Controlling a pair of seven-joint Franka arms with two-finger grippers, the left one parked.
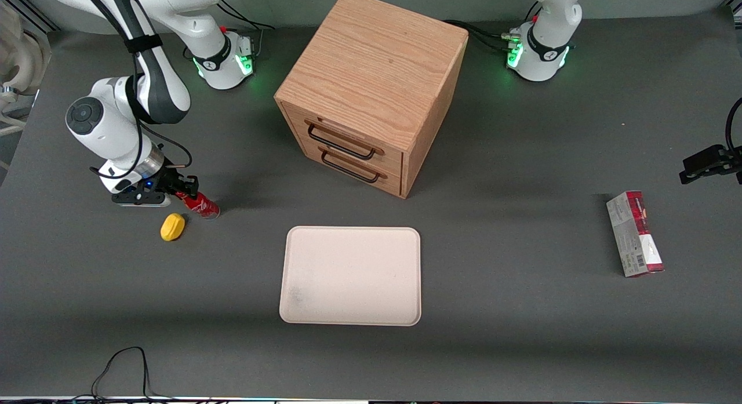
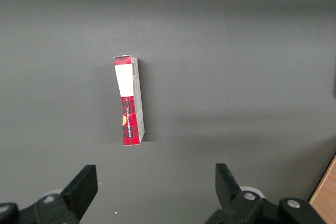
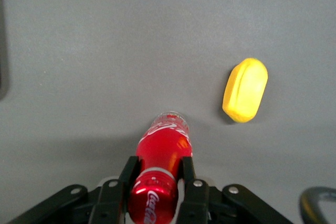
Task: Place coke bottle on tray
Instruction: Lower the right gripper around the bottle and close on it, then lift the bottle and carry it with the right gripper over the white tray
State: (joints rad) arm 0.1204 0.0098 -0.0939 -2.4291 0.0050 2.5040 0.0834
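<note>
Dark grey matting covers the whole table (image 1: 522,334), and I work at my own end of it. My gripper (image 1: 174,190) is closed on the coke bottle (image 1: 200,205): in the wrist view my two fingers (image 3: 128,174) press its red body from either side, near the cap end, and the clear base points away from me. The bottle (image 3: 160,174) is upright, base lowest, just above the mat or touching it; I cannot tell which.

The tray (image 1: 301,311) is what matters next. On the front camera's clock face it lies at about four o'clock from the bottle, well apart from it and nearer that camera. The bottle's long axis is upright, not slanted along that four o'clock line. I judge the carry to be a lift, then a sweep along that line, then a lowering onto the bare cream floor inside the rim.

One neighbour needs care: a yellow lemon-shaped object (image 1: 173,227) sits just beside the bottle, at about seven o'clock from it, apart from it.

Hidden things: my fingers cover the cap and much of the label, and my wrist camera does not show the tray.
</note>
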